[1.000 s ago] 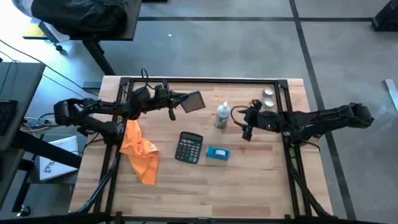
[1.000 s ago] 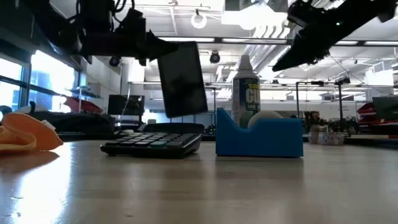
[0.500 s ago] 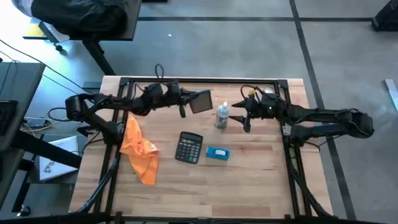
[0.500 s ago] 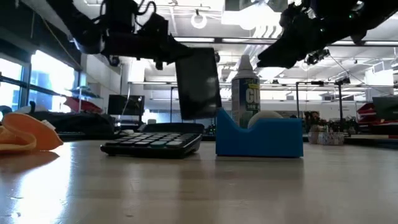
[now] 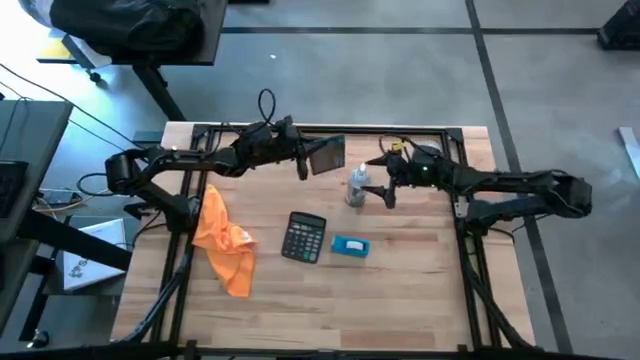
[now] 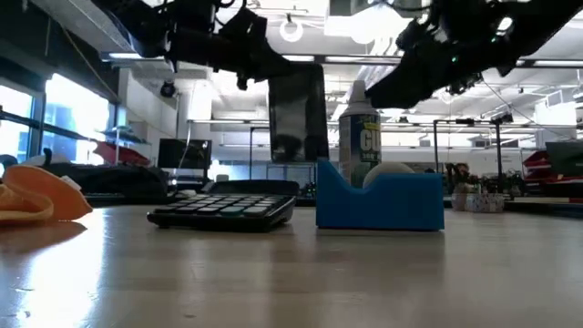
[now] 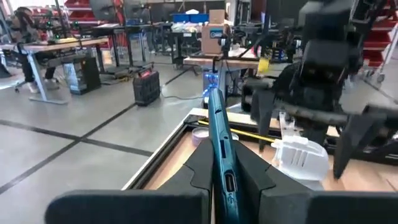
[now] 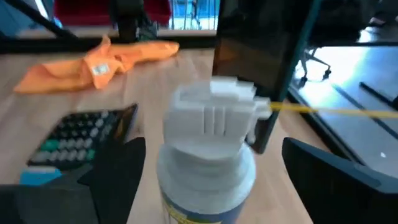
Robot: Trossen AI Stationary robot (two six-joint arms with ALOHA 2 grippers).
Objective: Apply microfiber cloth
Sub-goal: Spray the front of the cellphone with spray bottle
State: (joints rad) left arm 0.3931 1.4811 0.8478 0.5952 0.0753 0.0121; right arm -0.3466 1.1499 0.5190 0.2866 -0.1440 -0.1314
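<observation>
The orange microfiber cloth (image 5: 222, 240) lies crumpled on the table's left part, also seen in the low view (image 6: 36, 200) and the right wrist view (image 8: 99, 59); no gripper touches it. My left gripper (image 5: 308, 160) is up over the table's far middle, shut on a flat teal slab (image 5: 326, 156). My right gripper (image 5: 379, 188) is open, and its fingers stand on either side of the white top of a spray bottle (image 8: 211, 124) without touching it. My left gripper pinches the slab's near edge (image 7: 225, 177) between its two fingers, which come level from the table's left. The slab is lifted clear of the table and stands upright on its edge, reaching away from the fingers (image 6: 299, 114).
A black calculator (image 5: 305, 238) and a small blue tape dispenser lie at the table's middle, near side of the bottle (image 5: 357, 186). A dark metal frame (image 5: 330, 130) runs along the table's edges. Bare wood lies toward the near edge.
My left gripper has carried the slab toward the table's right and far edge, and the slab has turned more upright. My right gripper has gone toward the table's left and far edge, up to the spray bottle's top.
</observation>
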